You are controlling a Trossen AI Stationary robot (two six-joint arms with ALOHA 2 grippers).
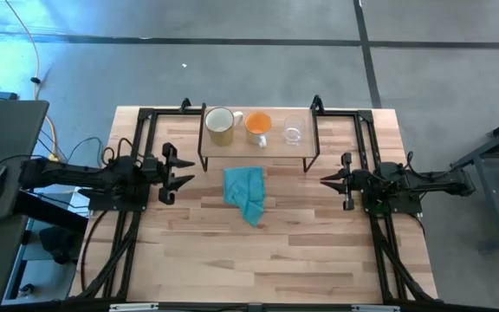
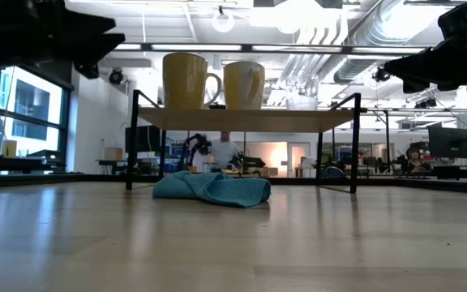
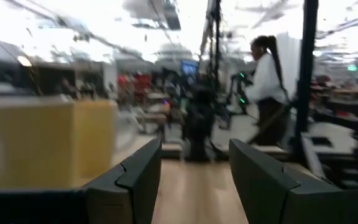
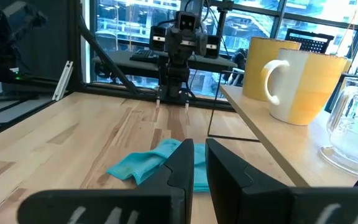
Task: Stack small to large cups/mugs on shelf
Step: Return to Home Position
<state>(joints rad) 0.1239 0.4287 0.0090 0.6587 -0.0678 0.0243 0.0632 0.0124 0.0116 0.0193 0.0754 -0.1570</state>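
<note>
The shelf (image 1: 275, 154) stands at the table's far middle on thin black legs. On its board stand three cups in a row: a larger mustard-yellow mug (image 1: 219, 126) at the left, a white-and-yellow mug (image 1: 258, 126) with a pale handle in the middle, and a small clear glass cup (image 1: 293, 133) at the right. In the right wrist view they show as mustard-yellow mug (image 4: 263, 59), white-and-yellow mug (image 4: 309, 84) and glass (image 4: 356, 121). My left gripper (image 1: 178, 172) hovers open to the left of the shelf. My right gripper (image 1: 326, 180) hovers shut to the shelf's right. Neither touches anything.
A crumpled teal cloth (image 1: 245, 194) lies on the table just in front of the shelf, between the two grippers. Black frame rails (image 1: 132, 217) run along the table's left and right sides. A person (image 3: 266, 81) stands in the room beyond the table.
</note>
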